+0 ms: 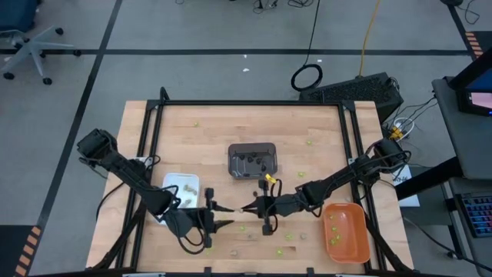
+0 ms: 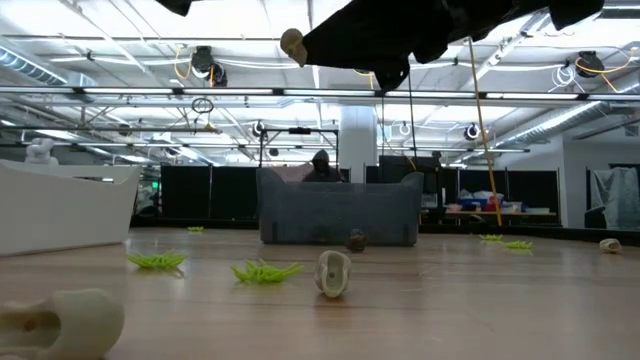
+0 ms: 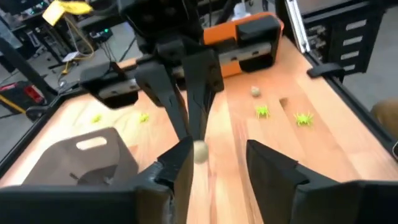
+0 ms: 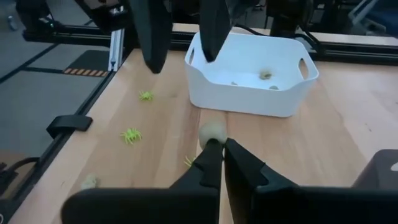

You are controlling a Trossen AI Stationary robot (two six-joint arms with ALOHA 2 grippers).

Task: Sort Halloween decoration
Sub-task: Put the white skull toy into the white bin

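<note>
Your right gripper is pinched shut on a pale tan trinket, up above the table between the white tray and the dark grey tray. Your left gripper faces it with fingers apart, holding nothing. Green trinkets lie on the table.

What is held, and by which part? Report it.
The right gripper pinches a pale tan trinket by its edge; the left gripper stands open, holding nothing.
</note>
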